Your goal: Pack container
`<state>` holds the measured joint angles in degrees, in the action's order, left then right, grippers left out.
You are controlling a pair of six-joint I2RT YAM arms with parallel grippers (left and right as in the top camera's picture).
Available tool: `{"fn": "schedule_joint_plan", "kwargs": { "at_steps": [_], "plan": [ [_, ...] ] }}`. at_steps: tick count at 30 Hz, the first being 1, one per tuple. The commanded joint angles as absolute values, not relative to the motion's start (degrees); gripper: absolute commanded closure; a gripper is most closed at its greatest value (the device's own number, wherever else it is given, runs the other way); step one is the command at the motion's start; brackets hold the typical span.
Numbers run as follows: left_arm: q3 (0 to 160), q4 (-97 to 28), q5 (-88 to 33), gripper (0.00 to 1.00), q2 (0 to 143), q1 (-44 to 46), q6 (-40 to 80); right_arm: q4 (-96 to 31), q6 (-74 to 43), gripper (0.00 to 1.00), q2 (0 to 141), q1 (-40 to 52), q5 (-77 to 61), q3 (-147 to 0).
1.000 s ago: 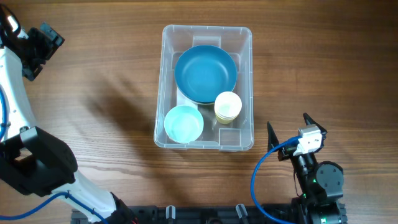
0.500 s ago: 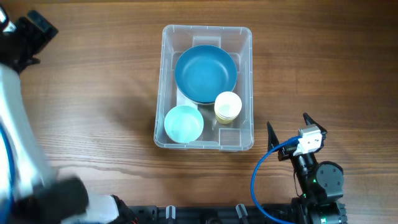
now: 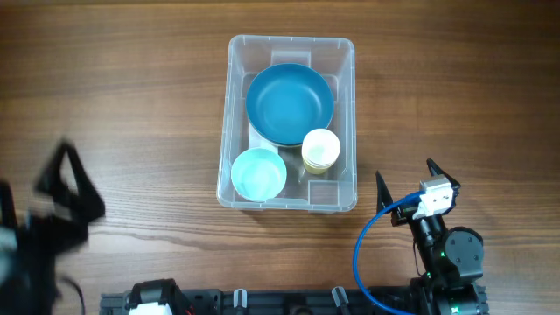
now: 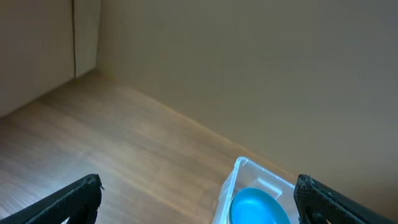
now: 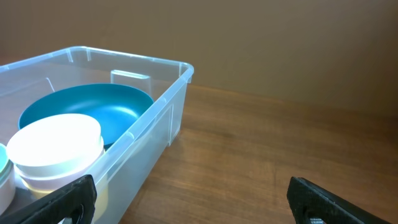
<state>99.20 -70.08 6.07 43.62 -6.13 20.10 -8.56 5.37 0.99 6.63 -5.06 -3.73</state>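
Clear plastic container (image 3: 291, 39) sits mid-table, holding a blue bowl (image 3: 290, 103), pale bowl (image 3: 259, 173) and cups (image 3: 321, 149). Both grippers gape empty: the blurred left gripper (image 3: 70, 184) at its 8 o'clock, the right gripper (image 3: 403, 171) at 4 o'clock. A hasty sweep could clip the rim and shove it askew.

Large clear rectangular plastic bin (image 3: 351, 105), rounded rim: stood upright, open-topped, at middle of wooden table (image 3: 131, 87), long side running front to back. Held big blue bowl (image 3: 290, 103) at far end, pale aqua bowl (image 3: 259, 173) and cream cup stack (image 3: 321, 149) at near end.
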Motion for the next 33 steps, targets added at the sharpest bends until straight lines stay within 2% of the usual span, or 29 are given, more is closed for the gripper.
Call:
{"fn": "schedule_joint_plan", "kwargs": {
  "at_steps": [1, 10, 18, 20, 24, 33],
  "plan": [
    [87.79, -66.65, 7.11, 0.0, 33.63, -6.39, 20.43, -8.12, 4.47, 0.0, 0.27, 6.5, -4.32, -3.73],
    [51.4, -39.57, 0.86, 0.0, 10.5, -8.34, 20.43, -8.12, 4.47, 0.0, 0.27, 6.5, -4.34, -3.73],
    [22.11, -4.89, -4.82, 0.0, 2.63, -8.32, 20.47, -8.12, 4.47, 0.0, 0.27, 6.5, -4.32, -3.73],
    [18.52, 0.05, -6.02, 0.0, 2.26, -8.29, 20.51, -8.1, 4.47, 0.01, 0.27, 6.5, -4.32, -3.73],
    [14.09, 2.81, -6.39, 0.0, 1.37, -7.27, 24.6, -8.12, 4.47, 0.01, 0.25, 6.5, -4.32, -3.73],
    [10.04, 3.11, -6.39, 0.0, 0.67, -4.97, 24.91, -8.12, 4.49, 0.0, 0.25, 6.5, -4.32, -3.73]
  ]
}}
